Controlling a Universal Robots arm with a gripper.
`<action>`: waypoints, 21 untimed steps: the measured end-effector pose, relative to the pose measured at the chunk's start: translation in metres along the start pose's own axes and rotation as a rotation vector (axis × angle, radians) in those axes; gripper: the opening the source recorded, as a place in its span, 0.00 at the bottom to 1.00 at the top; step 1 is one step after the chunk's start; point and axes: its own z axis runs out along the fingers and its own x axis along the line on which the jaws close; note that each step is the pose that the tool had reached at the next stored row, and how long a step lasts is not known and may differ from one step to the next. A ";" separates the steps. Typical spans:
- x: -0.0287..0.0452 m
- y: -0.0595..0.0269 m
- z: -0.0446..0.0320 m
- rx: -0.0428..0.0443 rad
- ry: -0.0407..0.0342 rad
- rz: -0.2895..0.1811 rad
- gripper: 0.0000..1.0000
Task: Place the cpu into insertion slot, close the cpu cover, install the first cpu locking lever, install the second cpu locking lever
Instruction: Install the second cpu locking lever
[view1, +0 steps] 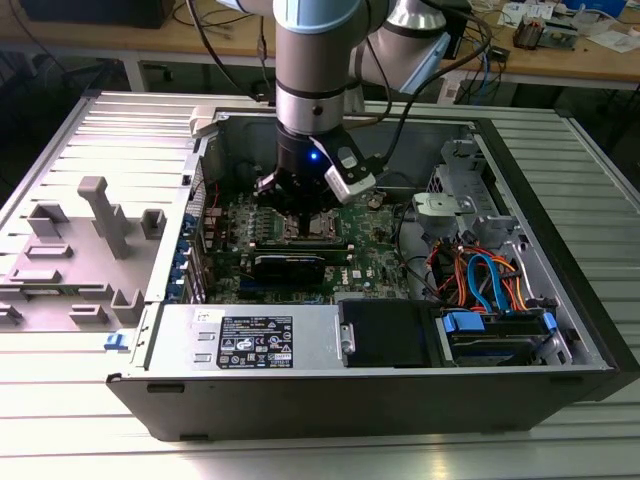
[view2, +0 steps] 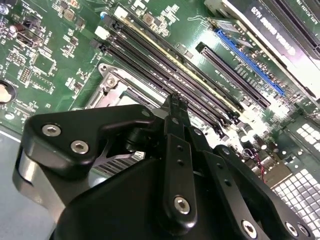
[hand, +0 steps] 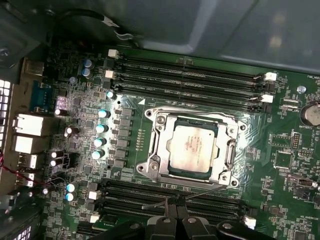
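Observation:
The cpu (hand: 192, 147), a silvery-tan square chip, lies flat in the socket on the green motherboard (hand: 285, 165). The cpu cover (hand: 156, 145), a silvery metal frame, lies down around it. A thin wire locking lever (hand: 210, 191) runs slantwise along the socket's edge, over the nearest memory slots. My gripper (hand: 176, 201) is shut, and its black fingertips (view2: 175, 102) stand at that lever, beside the socket; I cannot tell whether they touch it. In the exterior view the gripper (view1: 300, 205) hangs low inside the open computer case, just over the socket (view1: 305, 227).
Black memory slots (hand: 195, 75) flank the socket on both sides. A long black card (view1: 290, 265) and blue slot (view2: 250, 60) lie beside them. Case walls (view1: 330, 385), a drive cage with orange and blue cables (view1: 485, 275) and a grey plastic fixture (view1: 95, 215) surround the work area.

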 end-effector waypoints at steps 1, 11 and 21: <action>0.0019 -0.0001 0.0000 -0.0005 -0.0001 -0.001 0.12; 0.0167 0.0022 0.0085 -0.0086 -0.0019 -0.018 0.12; 0.0222 0.0034 0.0213 -0.0198 -0.0042 -0.038 0.12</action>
